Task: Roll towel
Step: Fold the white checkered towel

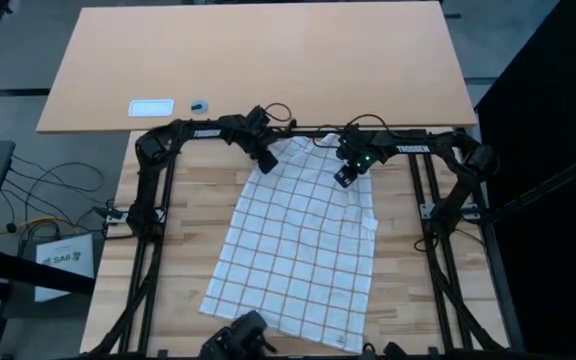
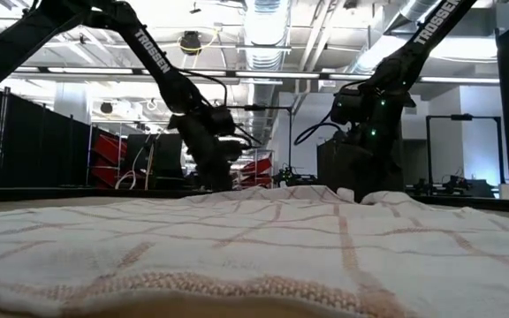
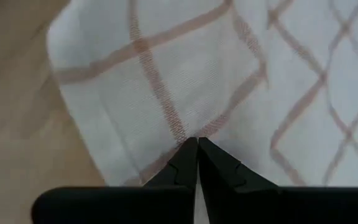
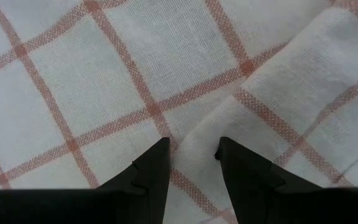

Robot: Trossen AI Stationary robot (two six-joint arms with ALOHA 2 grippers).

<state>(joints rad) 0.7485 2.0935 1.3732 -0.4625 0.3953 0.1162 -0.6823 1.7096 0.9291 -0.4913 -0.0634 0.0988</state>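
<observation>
I've got the white checked cloth towel (image 1: 298, 250) spread nearly flat on the pale wooden table (image 1: 188, 260), both arms at its far edge. Left gripper (image 3: 197, 144) has its fingers pressed together on the far left corner; right gripper (image 4: 193, 149) stands half spread over a raised fold near the far right corner (whether it grips, I can't tell). I'd say both corners must lift evenly and turn together, or the roll starts crooked.

arms: dark, tubular links | marking: white "TROSSEN" lettering on upper links | cables: thin black loops at wrists | light: green LED on right wrist | tool fingers (image 4: 154, 180): black, tapered, stepped inner edges
</observation>
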